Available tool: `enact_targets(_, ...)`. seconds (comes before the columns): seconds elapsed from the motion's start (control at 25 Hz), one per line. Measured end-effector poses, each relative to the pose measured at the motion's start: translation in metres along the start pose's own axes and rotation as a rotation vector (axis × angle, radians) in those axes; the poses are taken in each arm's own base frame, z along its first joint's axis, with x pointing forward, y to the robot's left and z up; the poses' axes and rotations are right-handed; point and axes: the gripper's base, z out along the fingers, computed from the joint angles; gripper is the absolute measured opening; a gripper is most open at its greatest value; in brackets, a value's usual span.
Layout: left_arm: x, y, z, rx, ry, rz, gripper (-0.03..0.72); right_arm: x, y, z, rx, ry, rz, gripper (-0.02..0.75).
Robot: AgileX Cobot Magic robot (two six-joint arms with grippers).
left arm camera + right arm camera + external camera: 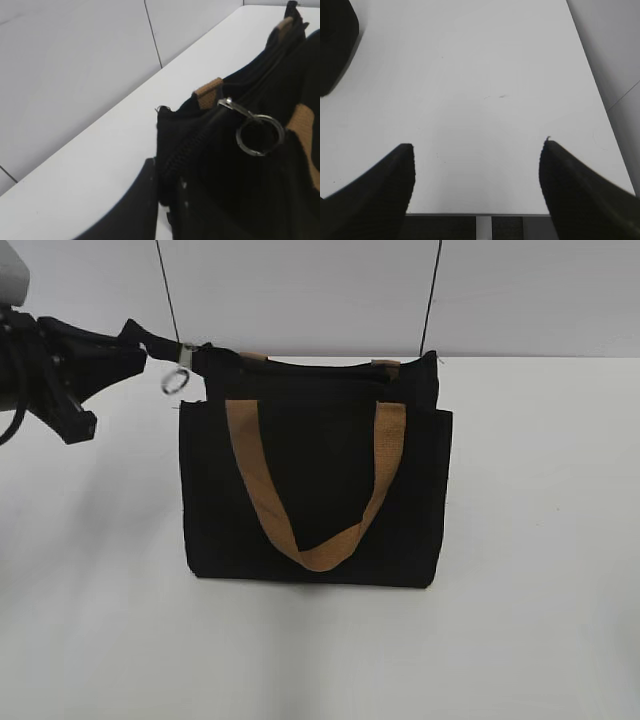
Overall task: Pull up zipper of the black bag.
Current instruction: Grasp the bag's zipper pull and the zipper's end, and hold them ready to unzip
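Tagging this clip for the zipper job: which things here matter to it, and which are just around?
Job:
black bag
zipper, silver pull tab with ring
left gripper, at the bag's top corner

Just around:
tan handles
right gripper, open over bare white table
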Motion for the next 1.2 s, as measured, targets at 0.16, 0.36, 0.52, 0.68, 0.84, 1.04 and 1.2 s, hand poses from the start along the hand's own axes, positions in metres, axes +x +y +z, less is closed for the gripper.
enact_targets(0.16,-0.004,-0.001,-0.004,0.001,0.001,-0.002,0.022,0.000,0.000,0.000,-0.005,-0.001,0.005,0.588)
enact_targets(0.36,-0.004,-0.001,-0.004,0.009,0.015,0.001,0.022,-0.029,-0.002,-0.001,-0.037,-0.031,0.014,0.588)
enact_targets(0.52,-0.006,0.000,-0.003,0.006,0.009,-0.006,0.022,-0.075,-0.008,0.009,-0.043,-0.125,0.044,0.588)
enact_targets(0.68,-0.007,0.000,-0.003,0.007,0.008,-0.007,0.022,-0.106,-0.006,0.037,-0.110,-0.056,0.029,0.588)
enact_targets(0.84,-0.006,0.000,-0.003,0.008,0.009,-0.007,0.022,-0.135,-0.003,0.074,-0.201,0.056,0.022,0.588)
enact_targets(1.04,-0.007,0.000,-0.003,0.009,0.008,-0.007,0.022,-0.168,0.021,0.126,-0.340,0.165,-0.028,0.588)
enact_targets(1.2,-0.007,0.000,-0.003,0.009,0.008,-0.007,0.022,-0.188,0.070,0.156,-0.440,0.203,-0.067,0.587)
